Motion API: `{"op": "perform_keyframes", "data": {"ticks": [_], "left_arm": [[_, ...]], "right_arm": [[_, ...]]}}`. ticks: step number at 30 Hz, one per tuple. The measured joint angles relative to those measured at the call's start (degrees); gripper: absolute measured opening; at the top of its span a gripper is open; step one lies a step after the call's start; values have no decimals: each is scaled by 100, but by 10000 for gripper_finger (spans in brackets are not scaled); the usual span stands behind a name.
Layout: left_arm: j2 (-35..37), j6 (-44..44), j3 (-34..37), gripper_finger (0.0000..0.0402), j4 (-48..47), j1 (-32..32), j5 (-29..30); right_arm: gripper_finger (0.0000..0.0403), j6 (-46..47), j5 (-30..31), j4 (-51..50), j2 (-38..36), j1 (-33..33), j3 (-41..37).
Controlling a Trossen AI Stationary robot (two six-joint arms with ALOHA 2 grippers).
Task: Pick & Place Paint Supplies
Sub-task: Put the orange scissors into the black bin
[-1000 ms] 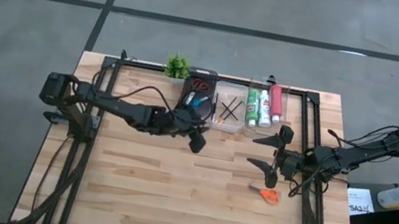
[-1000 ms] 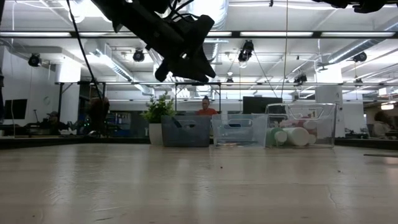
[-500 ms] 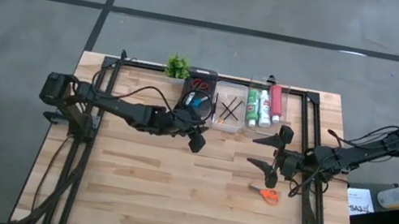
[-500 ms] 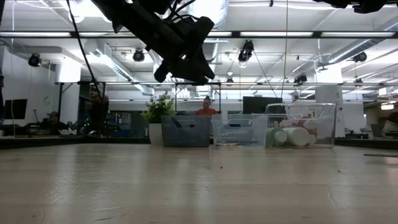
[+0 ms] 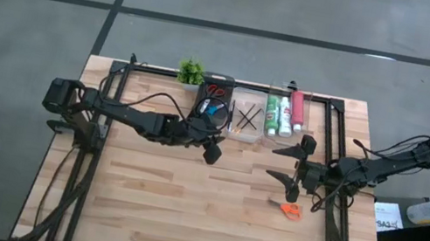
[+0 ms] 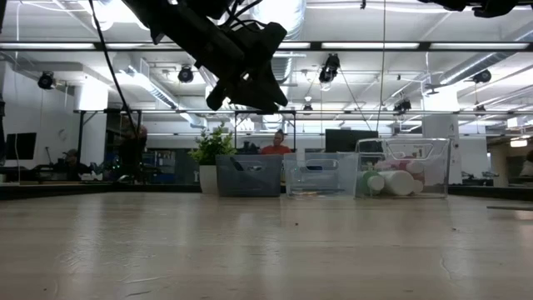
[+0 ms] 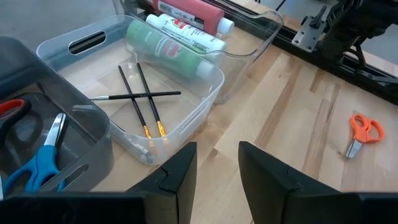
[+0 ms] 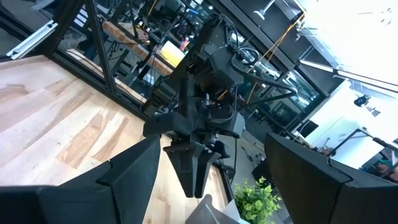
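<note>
Three bins stand in a row at the table's far edge. A dark grey one holds blue scissors and red-handled scissors. A clear one holds thin dark brushes, crossed on its floor. Another clear one holds green, white and pinkish-red tubes. Orange-handled scissors lie flat on the wood at the right. My left gripper hangs open in the air just on the near side of the bins, with nothing between its fingers. My right gripper stands open above the table, on the far side of the orange scissors.
A small green potted plant stands left of the grey bin. Black frame rails run along the table's sides and far edge. Bare wood fills the middle and near part. People show in the room beyond the table.
</note>
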State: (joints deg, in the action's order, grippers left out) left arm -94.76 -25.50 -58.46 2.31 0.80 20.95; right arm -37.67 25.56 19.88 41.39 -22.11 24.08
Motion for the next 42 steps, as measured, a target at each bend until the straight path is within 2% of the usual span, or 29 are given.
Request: {"op": "perform_keyframes", "data": {"ticks": [15, 19, 26, 29, 35, 39, 42], "left_arm": [[-2, -2, 0, 127, 0, 0, 0], [-2, -2, 0, 127, 0, 0, 0], [-2, -2, 0, 127, 0, 2, 0], [-2, -2, 0, 127, 0, 2, -2], [-2, -2, 0, 127, 0, 2, -2], [-2, -2, 0, 127, -1, 2, 0], [-2, -2, 0, 127, -2, 2, -1]], "right_arm": [[288, 192, 0, 2, -7, 2, 2], [288, 1499, 5, -48, 19, -1, 2], [288, 3536, 601, -1363, 33, 0, 3], [288, 4616, 787, -2550, 35, 0, 270], [288, 6798, 676, -6191, 464, -1, 1463], [288, 8119, -157, -8031, 1072, 0, 2035], [288, 8711, -1017, -8862, 1537, 0, 2348]]}}
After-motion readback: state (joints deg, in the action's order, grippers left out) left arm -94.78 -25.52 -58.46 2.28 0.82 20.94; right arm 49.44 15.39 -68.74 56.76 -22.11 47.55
